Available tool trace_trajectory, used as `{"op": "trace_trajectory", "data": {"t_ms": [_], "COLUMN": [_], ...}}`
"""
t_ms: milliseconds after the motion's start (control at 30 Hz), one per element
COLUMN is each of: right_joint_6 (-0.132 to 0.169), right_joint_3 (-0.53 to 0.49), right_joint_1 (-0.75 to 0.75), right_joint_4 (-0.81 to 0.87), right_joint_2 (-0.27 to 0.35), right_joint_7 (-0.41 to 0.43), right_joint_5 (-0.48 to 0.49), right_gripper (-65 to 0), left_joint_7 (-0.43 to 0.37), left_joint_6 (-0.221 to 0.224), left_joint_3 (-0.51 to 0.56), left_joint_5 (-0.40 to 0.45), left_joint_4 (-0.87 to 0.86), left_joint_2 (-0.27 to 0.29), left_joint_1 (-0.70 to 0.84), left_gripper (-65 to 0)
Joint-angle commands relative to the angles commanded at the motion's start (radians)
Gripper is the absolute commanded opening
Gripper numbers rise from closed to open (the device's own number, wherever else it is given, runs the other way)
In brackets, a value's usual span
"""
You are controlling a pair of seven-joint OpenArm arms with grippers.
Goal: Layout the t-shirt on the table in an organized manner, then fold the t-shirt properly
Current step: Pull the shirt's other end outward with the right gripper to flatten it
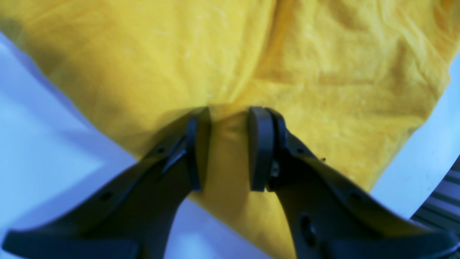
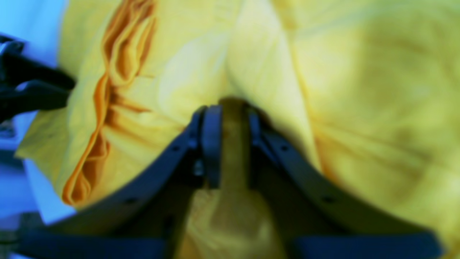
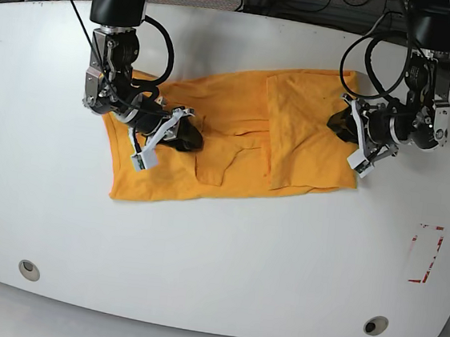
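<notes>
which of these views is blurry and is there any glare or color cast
Right wrist view: softest, the t-shirt and right gripper smeared. Left wrist view: mildly soft, the table tinted blue. Base view: sharp, with faint sheen on the table's near edge.

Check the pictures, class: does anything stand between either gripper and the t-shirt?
Nothing visible does. The left gripper has t-shirt cloth between its pads, and the right gripper is shut on a fold of it. The table shows nothing else nearby.
</notes>
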Motion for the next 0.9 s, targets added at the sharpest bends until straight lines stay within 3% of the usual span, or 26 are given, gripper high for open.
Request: {"op": "trace_trajectory", "data": {"t_ms": [67,200,333,567,900], "right_joint_6": [0.000,0.000,0.000,0.000,0.000], "right_joint_3": [0.046,0.144,0.226,0.305,0.365], "right_joint_1": [0.002,0.002,0.012,0.011,0.008], "right_joint_4": [0.054,0.118,0.109,-0.017,-0.199], "right_joint_2": [0.002,0.003,0.051,0.141,0.198], "right_joint_7": [-0.051,-0.115,-0.143,-0.152,-0.144], "right_joint_5": [0.060,0.147,0.233,0.370,0.367], "right_gripper": [-21.9,0.0,0.0,0.0,0.0], "left_joint_7": [-0.002,-0.002,-0.005,-0.058,-0.071], "left_joint_6": [0.000,0.000,0.000,0.000,0.000], "left_joint_3": [0.002,0.003,0.058,0.173,0.285], "left_joint_5": [0.002,0.005,0.023,0.068,0.086], "left_joint_4": [0.000,-0.008,-0.048,-0.153,-0.180], "left_joint_2": [-0.003,-0.006,-0.032,-0.031,-0.023], "left_joint_1": [-0.006,-0.037,-0.087,-0.192,-0.245], "left_gripper": [-48.1,-48.1,-48.1,-48.1,-48.1]}}
